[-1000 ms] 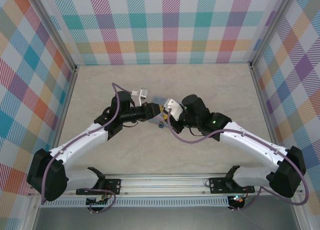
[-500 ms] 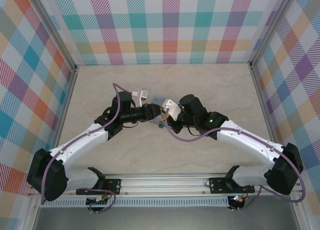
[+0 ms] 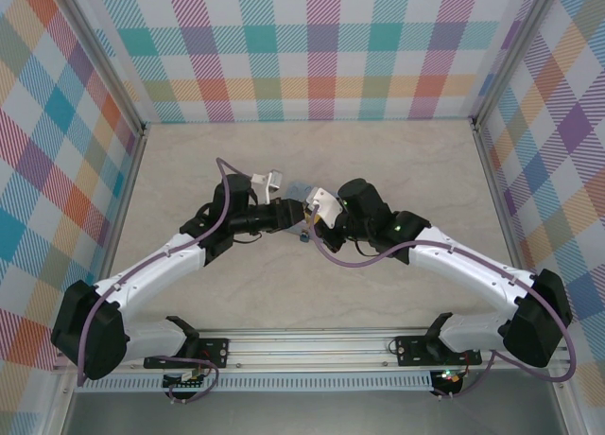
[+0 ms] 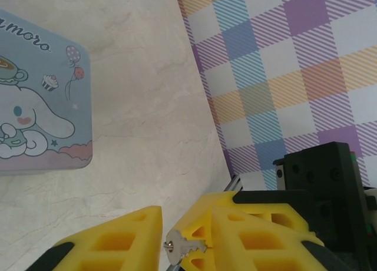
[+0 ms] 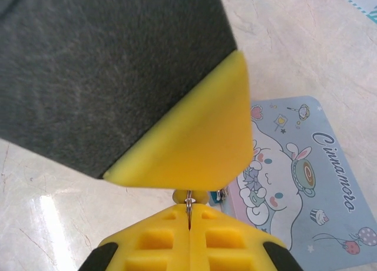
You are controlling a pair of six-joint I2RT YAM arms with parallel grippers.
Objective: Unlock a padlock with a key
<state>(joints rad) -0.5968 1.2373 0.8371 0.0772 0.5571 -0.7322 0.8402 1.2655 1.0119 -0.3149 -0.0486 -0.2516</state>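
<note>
The key [image 4: 181,246], a small silver key with a ring through its bow, sits in the narrow gap of my left gripper [image 4: 186,208]. Its blade runs into the yellow fingers [image 4: 219,201] of the right gripper. In the right wrist view my right gripper [image 5: 189,215] is shut on the key [image 5: 188,204], seen edge-on. Just beyond it the padlock's brassy end [image 5: 199,195] peeks out from under a left finger [image 5: 188,141], inside the left jaws. From above, the left gripper [image 3: 294,211] and the right gripper [image 3: 311,218] meet tip to tip.
A pale blue cartoon-printed tin [image 3: 299,188] lies on the table just behind the two grippers [image 4: 35,106] [image 5: 294,182]. Plaid walls [image 3: 321,47] enclose the table on three sides. Purple cables loop off both wrists.
The right gripper has edged left, closer in against the left gripper. The left wrist has shifted slightly to the right. Both grips look the same.
</note>
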